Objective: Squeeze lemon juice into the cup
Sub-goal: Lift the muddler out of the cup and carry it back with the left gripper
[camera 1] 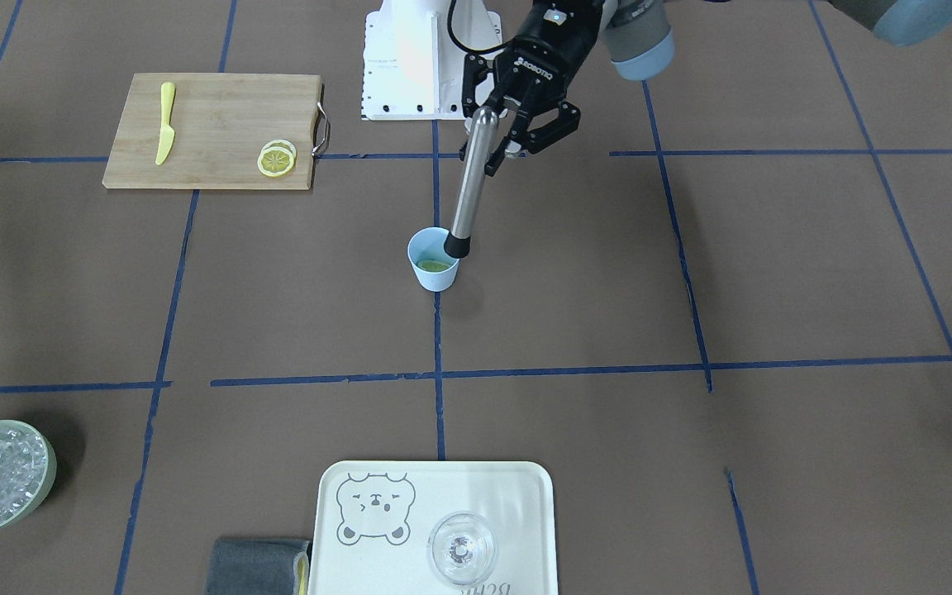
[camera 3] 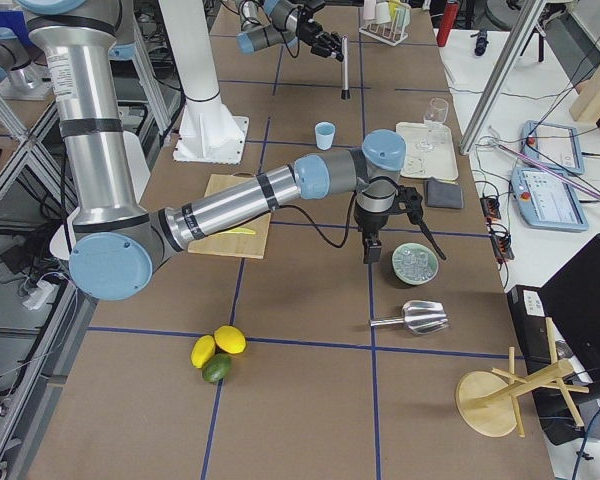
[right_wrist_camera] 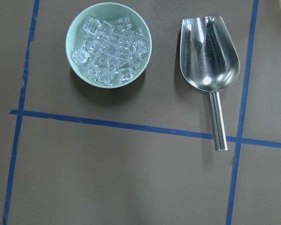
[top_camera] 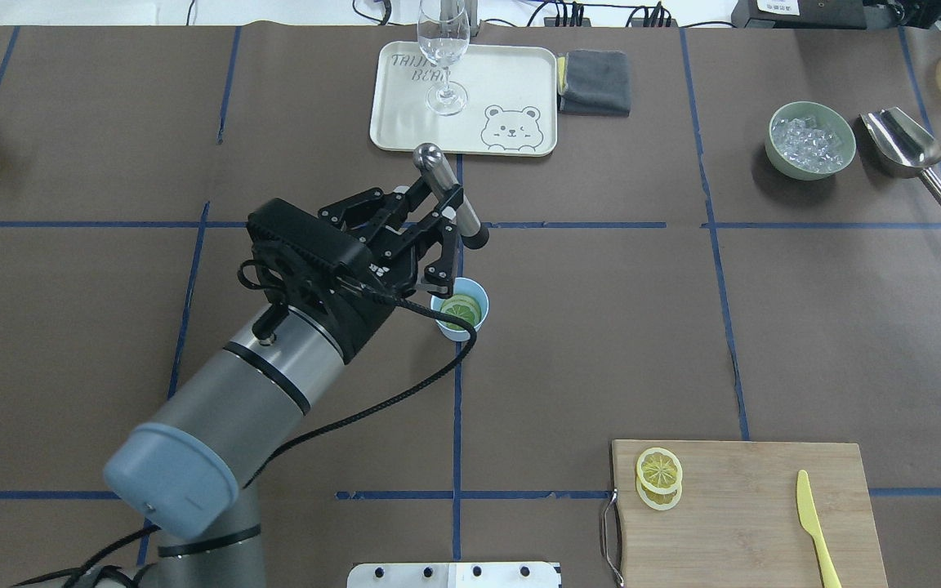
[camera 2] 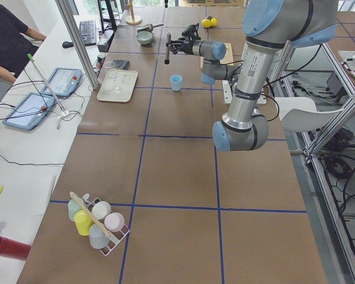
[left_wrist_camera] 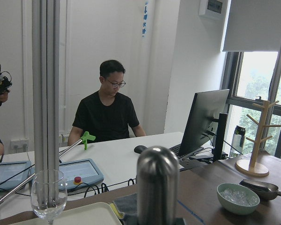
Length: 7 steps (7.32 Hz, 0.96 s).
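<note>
The light-blue cup (camera 1: 433,277) stands upright near the table's middle, with one lemon slice (camera 1: 433,265) lying flat inside it; cup (top_camera: 440,318) and slice (top_camera: 462,310) also show in the overhead view. My left gripper (camera 1: 499,132) is shut on a steel muddler (camera 1: 469,182) near its top. The rod's black tip hangs well above the cup and off to one side. Two more lemon slices (top_camera: 659,478) lie on the wooden cutting board (top_camera: 748,523). My right gripper (camera 3: 368,245) hovers by the ice bowl (camera 3: 416,263); it is open.
A yellow toy knife (top_camera: 815,523) lies on the board. A cream tray (top_camera: 511,82) holds a clear glass (top_camera: 443,57), with a grey cloth (top_camera: 595,80) beside it. A steel scoop (top_camera: 907,147) lies next to the pale-green ice bowl (top_camera: 812,139).
</note>
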Motion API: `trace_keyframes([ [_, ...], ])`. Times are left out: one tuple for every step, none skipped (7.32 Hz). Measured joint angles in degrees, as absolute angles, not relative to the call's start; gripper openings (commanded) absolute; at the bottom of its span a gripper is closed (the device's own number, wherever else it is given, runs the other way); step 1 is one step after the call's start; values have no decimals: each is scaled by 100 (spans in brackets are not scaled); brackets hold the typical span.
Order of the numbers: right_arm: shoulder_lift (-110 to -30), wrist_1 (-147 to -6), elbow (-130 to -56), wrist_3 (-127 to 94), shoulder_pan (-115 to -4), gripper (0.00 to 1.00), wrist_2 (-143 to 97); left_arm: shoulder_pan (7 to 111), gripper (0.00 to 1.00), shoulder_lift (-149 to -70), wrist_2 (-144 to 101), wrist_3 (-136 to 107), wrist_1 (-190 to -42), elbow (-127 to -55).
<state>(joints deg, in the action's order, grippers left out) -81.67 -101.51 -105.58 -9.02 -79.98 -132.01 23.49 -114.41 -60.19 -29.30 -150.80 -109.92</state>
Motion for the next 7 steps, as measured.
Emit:
trace_keyframes([
  [-8141, -10152, -10561, -906, -7998, 100, -13201, 2845, 0, -11139, -6780, -2922, -15022, -11132],
  [-8107, -10152, -10561, -911, -7998, 100, -13201, 3432, 0, -10904, -7708, -2921, -14836, -11260],
  [-8076, -10153, -10560, -917, -7998, 100, -13201, 4127, 0, -10781, -8796, -2924, -14421, -11377],
  [-8037, -10157, -10557, -940, -7998, 100, -13201, 4895, 0, -10748, -9795, -2924, -13741, -11519],
  [-8001, -10159, -10554, -978, -7998, 100, -13201, 5516, 0, -10737, -10429, -2918, -12979, -11733],
  [-7983, -10160, -10550, -998, -7998, 100, -13201, 5809, 0, -10722, -10724, -2915, -12238, -12007],
  [-7976, -10160, -10548, -1006, -7997, 100, -13201, 5909, 0, -10724, -10917, -2916, -11302, -12295],
])
